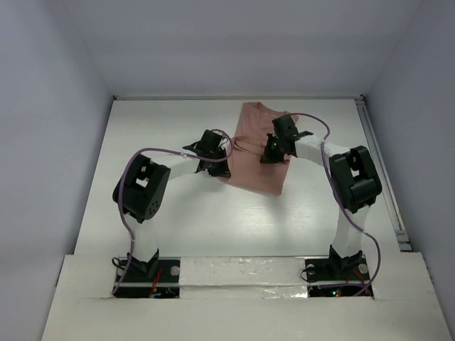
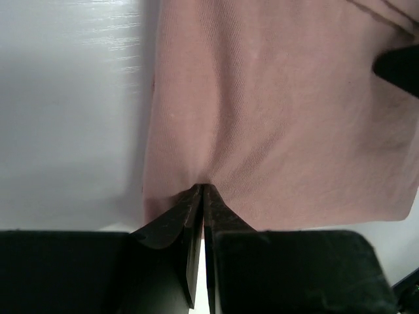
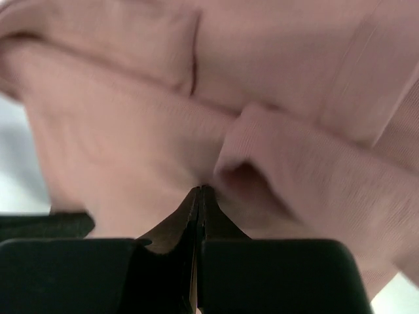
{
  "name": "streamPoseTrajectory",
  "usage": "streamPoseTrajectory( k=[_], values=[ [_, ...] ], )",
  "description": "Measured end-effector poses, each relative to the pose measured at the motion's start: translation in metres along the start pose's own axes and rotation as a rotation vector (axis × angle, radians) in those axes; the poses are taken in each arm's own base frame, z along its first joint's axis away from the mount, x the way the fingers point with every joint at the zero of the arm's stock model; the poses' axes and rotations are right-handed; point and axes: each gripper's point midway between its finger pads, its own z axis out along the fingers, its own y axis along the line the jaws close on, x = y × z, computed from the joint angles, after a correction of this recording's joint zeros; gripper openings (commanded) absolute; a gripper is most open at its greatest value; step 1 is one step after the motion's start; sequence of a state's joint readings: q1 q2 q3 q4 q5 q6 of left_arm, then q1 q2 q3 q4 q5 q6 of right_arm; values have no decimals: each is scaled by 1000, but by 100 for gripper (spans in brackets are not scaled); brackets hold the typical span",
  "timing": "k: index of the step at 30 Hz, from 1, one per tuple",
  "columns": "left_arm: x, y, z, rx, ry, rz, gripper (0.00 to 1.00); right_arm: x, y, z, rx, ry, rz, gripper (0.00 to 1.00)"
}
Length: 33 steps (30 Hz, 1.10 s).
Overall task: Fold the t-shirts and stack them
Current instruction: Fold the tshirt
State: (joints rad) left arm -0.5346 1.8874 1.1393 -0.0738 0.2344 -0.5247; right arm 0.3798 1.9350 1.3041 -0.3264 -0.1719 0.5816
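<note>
The salmon-pink t-shirt (image 1: 252, 153) lies partly folded on the white table (image 1: 163, 135), right of centre. My left gripper (image 1: 215, 158) is at its left edge, shut and pinching the cloth (image 2: 262, 118); its tips (image 2: 203, 190) meet in a pucker of fabric. My right gripper (image 1: 272, 151) is on the shirt's right side, shut and pinching the cloth (image 3: 131, 144) beside a ribbed fold (image 3: 275, 150); its tips (image 3: 200, 190) meet in the fabric. The chest print is hidden.
White walls enclose the table on three sides. A metal rail (image 1: 380, 170) runs along the table's right edge. A raised white board (image 1: 242, 273) covers the near edge between the arm bases.
</note>
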Motion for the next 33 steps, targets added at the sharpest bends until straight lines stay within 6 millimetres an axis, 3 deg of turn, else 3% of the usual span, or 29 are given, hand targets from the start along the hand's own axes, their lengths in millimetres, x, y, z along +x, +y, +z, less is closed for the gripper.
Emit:
streamPoseTrajectory(
  k=[8,10,14,17,20,23,26,28,30,33],
  values=[
    [18,6,-10,41,-38,-4,4,-40,-13,26,112,-98,-24,0],
    [28,8,-16,41,-35,-7,4,-61,-11,34,127,-141,-27,0],
    [50,9,-28,36,-15,-17,4,-127,-6,48,118,-260,-9,0],
    [60,10,-37,20,9,-30,6,-167,-6,43,104,-334,3,0],
    [56,7,-46,2,21,-35,9,-178,-7,21,84,-357,10,0],
    [28,-13,-57,20,-22,-23,12,-155,1,-18,24,-339,7,0],
    [-4,-37,-69,63,-94,-5,15,-106,12,-63,-56,-296,-3,0],
    [-15,-44,-75,83,-128,0,17,-61,16,-89,-126,-263,-3,0],
    [-16,-45,-77,85,-132,1,17,-12,7,-99,-168,-215,8,0],
    [-3,-33,-71,61,-104,-2,17,63,-28,-88,-141,-71,67,0]
  ],
)
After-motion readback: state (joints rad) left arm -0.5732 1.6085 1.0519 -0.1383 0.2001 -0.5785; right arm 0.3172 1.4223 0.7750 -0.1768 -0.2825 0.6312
